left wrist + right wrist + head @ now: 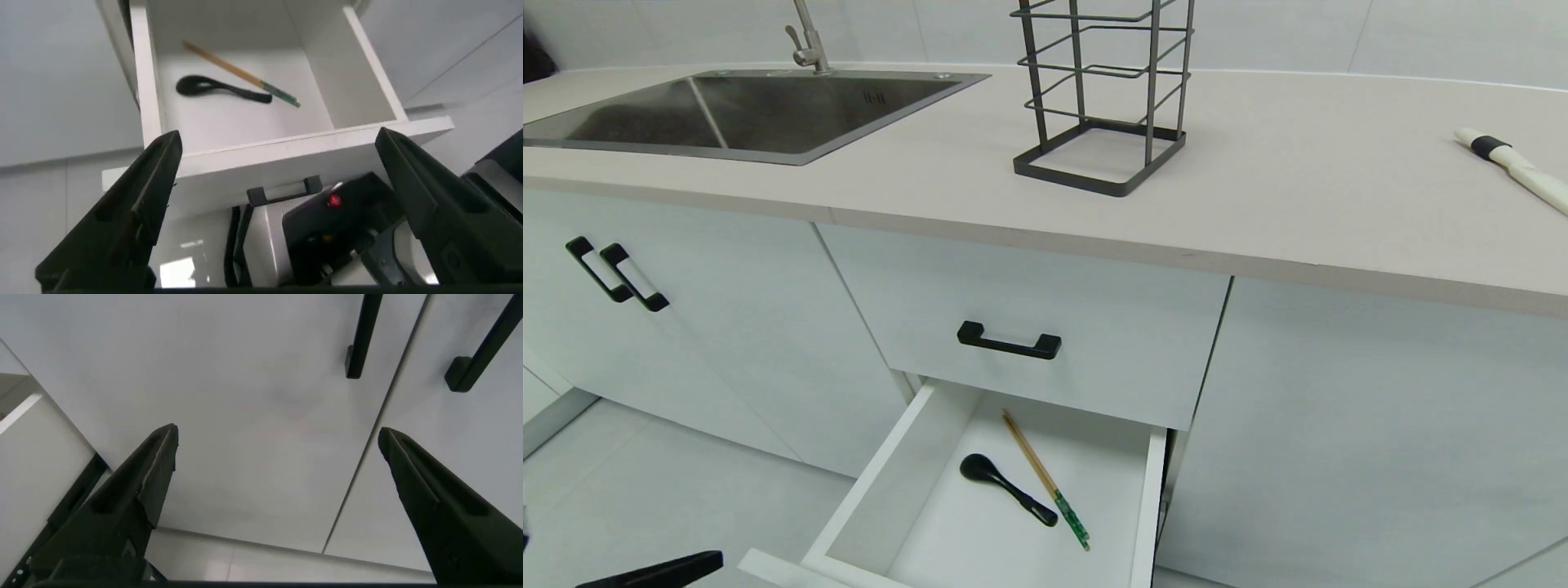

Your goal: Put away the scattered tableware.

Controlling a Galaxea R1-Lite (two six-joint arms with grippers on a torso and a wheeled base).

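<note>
While hovering with left fingers (pixel 135 204) and right fingers (pixel 131 498) spread empty, could shut the open drawer (pixel 1150 498) on black spoon (pixel 1005 487) and chopsticks (pixel 1041 478) early, stranding the white-handled utensil (pixel 1515 167) on the worktop (pixel 1298 188)

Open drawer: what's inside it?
A black spoon and chopsticks lie side by side on the floor of the open drawer. Its rear, under the closed drawer above, is hidden.

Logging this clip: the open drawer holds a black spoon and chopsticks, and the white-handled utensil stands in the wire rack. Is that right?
Not quite. The white-handled utensil is not in the wire rack; it lies flat on the countertop, off to the rack's right, as the head view shows. The open drawer does hold a black spoon and chopsticks.
</note>
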